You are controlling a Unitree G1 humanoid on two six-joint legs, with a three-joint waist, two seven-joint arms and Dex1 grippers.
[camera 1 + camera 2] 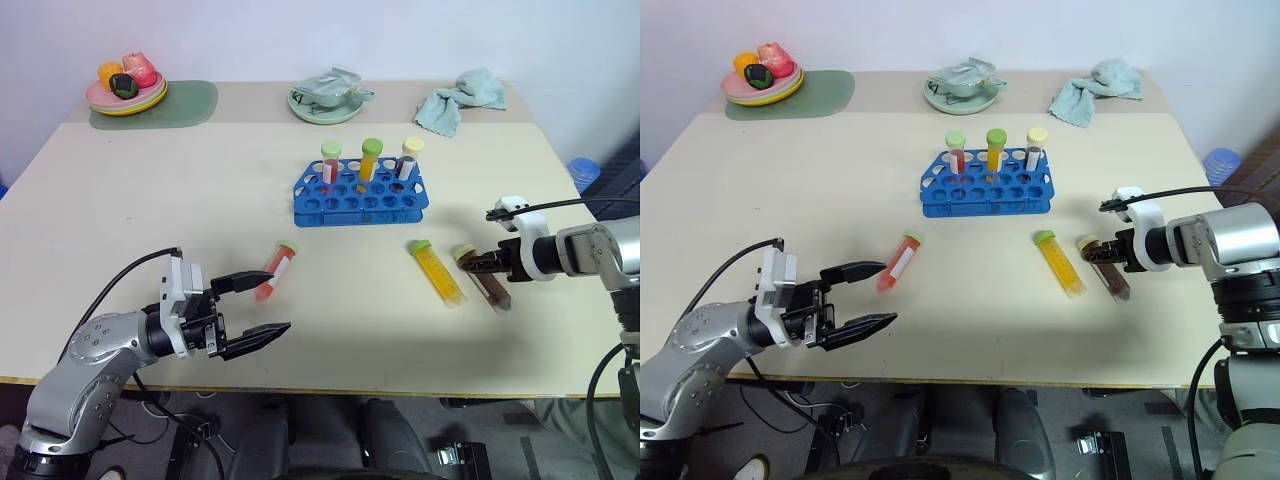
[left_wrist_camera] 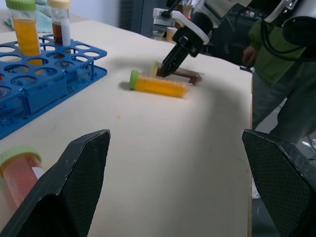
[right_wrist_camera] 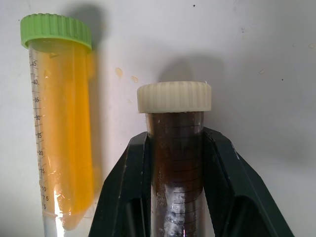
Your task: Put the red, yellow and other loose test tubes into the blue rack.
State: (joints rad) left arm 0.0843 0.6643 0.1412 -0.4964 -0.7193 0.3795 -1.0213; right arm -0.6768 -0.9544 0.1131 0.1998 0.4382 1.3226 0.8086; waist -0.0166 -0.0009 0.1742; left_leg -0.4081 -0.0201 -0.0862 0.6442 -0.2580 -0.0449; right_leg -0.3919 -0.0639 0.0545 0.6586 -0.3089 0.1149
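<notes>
The blue rack [image 1: 360,195] stands mid-table with three capped tubes upright in its back row. A red tube [image 1: 277,270] with a green cap lies flat on the table's left side, just beyond my left gripper [image 1: 255,305], which hovers open and level with nothing between its fingers. On the right, a yellow tube [image 1: 438,272] lies flat beside a brown tube [image 1: 493,290] with a cream cap. My right gripper [image 1: 478,263] points down and is shut on the brown tube [image 3: 175,168] just below its cap, the tube still resting on the table.
A plate of toy food [image 1: 125,92] sits on a green mat [image 1: 190,103] at the back left. A bowl holding a cloth [image 1: 325,100] and a teal rag [image 1: 460,100] lie along the back. A person in green [image 2: 269,64] stands off the table's right side.
</notes>
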